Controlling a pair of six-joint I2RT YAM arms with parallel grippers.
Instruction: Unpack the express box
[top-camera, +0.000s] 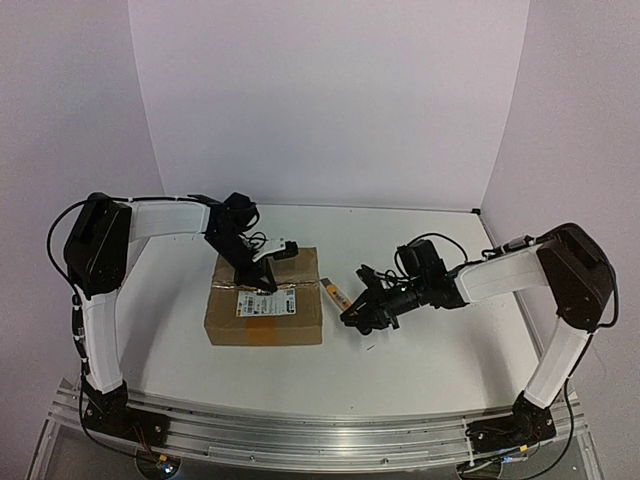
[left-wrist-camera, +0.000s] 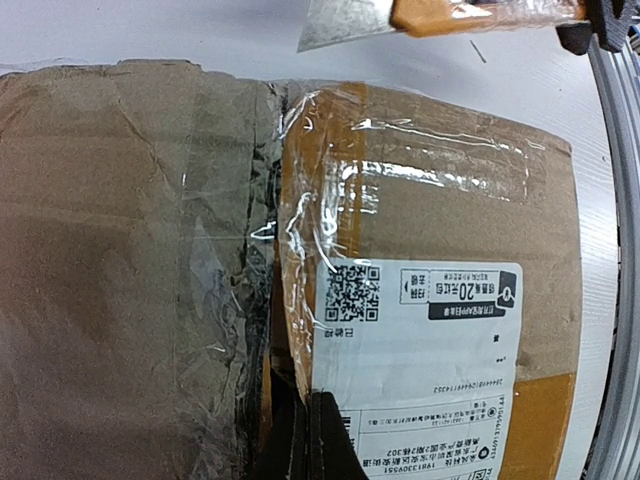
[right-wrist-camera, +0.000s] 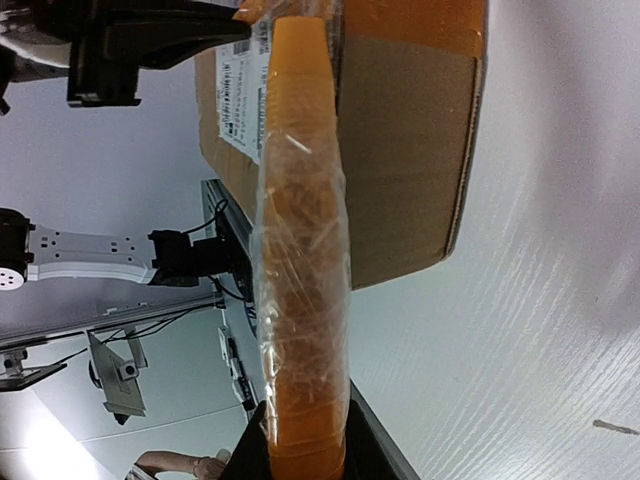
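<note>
Left hand closed, touching express box

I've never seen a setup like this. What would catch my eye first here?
A brown cardboard box with a white label sits left of centre on the white table, and the left gripper rests its closed tips on the box's top. The right gripper holds an orange knife wrapped in clear film, its blade close beside the box's right edge.

The express box runs off the left wrist view's left and bottom edges, its label QR code plainly visible. The right wrist view's top edge crops the utility knife.
</note>
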